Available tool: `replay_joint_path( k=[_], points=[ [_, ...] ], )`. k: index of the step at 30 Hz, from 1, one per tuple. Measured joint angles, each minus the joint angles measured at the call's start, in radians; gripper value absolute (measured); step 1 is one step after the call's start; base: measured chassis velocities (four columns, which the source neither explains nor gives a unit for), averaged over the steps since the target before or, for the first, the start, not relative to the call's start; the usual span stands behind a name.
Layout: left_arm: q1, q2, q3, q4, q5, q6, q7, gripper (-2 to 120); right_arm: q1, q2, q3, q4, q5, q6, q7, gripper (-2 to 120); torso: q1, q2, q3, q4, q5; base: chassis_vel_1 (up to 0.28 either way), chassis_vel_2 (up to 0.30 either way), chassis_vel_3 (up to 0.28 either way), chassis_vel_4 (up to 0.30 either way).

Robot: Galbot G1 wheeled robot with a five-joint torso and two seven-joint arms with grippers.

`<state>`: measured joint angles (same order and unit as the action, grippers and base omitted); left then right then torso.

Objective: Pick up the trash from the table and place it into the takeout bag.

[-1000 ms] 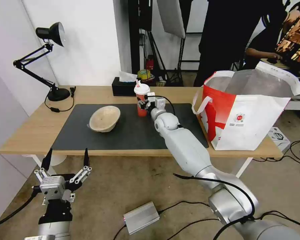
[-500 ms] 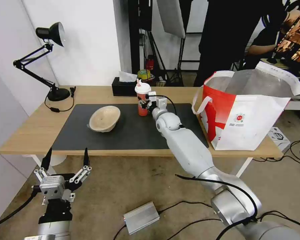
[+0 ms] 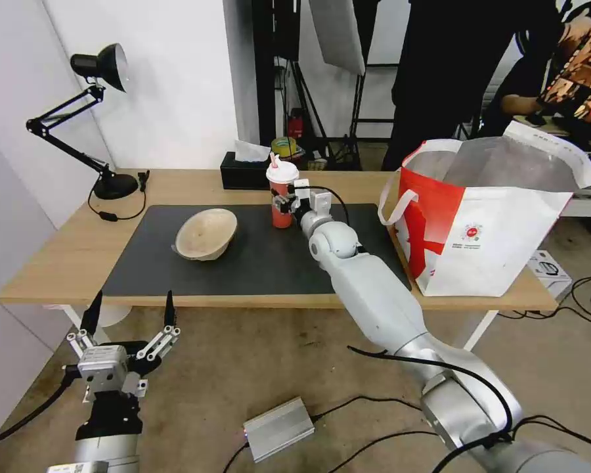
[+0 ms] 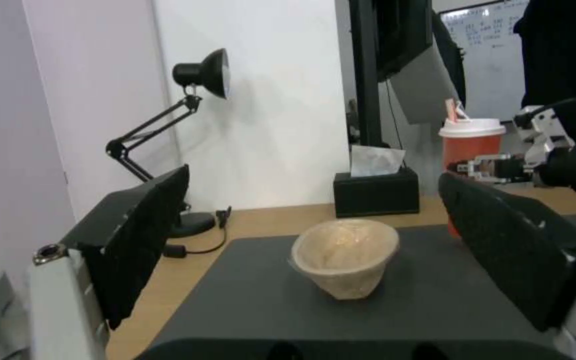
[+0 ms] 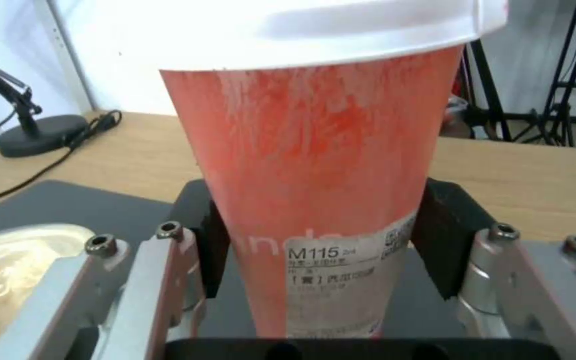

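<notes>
Fingers of right gripper [image 5: 321,250] clamp upright red cup [image 3: 282,197], white-lidded; left gripper [image 3: 130,315] spread wide.

black desk lamp [image 3: 95,98], black tissue box [image 3: 243,172], silver box [image 3: 279,428]

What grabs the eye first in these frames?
The right gripper reaches over the dark mat, its fingers on either side of the red cup. At the table's right end stands the big red-and-white takeout bag, mouth open. The beige bowl lies tilted on the mat, and the left gripper waits open in front of the table edge.
</notes>
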<state>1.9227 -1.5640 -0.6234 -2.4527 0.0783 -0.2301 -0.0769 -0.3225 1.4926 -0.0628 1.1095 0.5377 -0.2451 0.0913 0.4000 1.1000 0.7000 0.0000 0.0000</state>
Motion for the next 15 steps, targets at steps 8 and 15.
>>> replay_joint_path(
  k=[8, 15],
  points=[
    [-0.003, 0.003, 0.001, 0.001, -0.001, 0.0, 0.0, 100, -0.009, -0.025, -0.001, 0.034, 0.022, -0.011, 0.013, 57, 0.0, 0.0, 0.0, 0.0, 0.0, 0.0, 0.0, 0.0, 0.0],
    [-0.004, 0.005, 0.0, 0.0, -0.002, 0.0, 0.0, 100, -0.025, -0.064, -0.007, 0.115, 0.056, -0.035, 0.047, 56, 0.0, 0.0, 0.0, 0.0001, 0.0, 0.0, 0.0, 0.0, 0.0]
  ],
)
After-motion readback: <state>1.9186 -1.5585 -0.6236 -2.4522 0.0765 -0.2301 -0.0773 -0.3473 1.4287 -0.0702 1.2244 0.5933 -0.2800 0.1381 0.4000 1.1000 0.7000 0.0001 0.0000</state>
